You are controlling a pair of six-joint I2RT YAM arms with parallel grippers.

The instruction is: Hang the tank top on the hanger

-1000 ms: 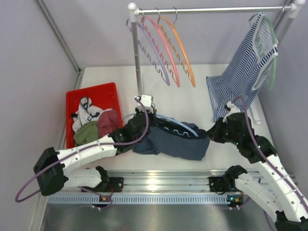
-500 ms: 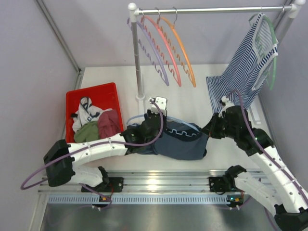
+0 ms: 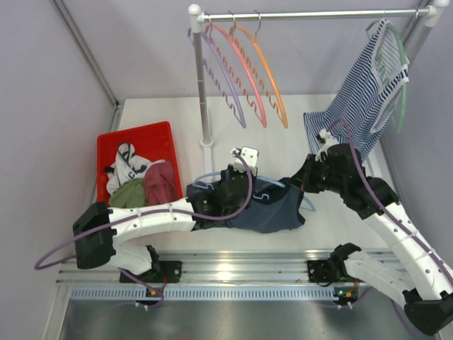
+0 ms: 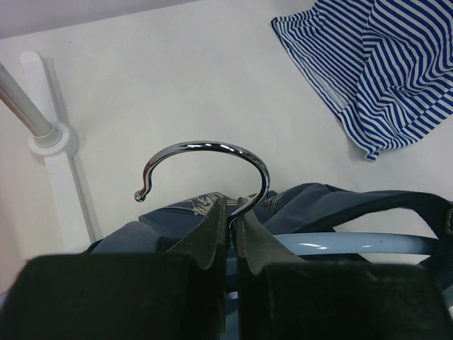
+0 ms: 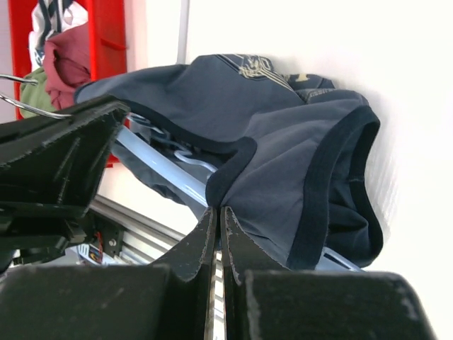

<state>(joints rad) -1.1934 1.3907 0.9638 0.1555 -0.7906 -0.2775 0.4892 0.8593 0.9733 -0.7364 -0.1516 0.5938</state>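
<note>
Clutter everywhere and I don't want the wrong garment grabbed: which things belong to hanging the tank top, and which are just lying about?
In the job: tank top; light-blue hanger; left gripper, shut on its hook; right gripper, shut on the tank top.

Lying about: striped top; green hanger; purple hanger; pink hanger; orange hanger; red bin of clothes.

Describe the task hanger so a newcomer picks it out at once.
Look below the clothes rail, above the white table right of the red bin. The hanger is there, partly inside the dark blue tank top, its metal hook pinched in the left gripper. It's the only light-blue one and the only one off the rail; the purple, pink, orange and green hangers hang up there.
</note>
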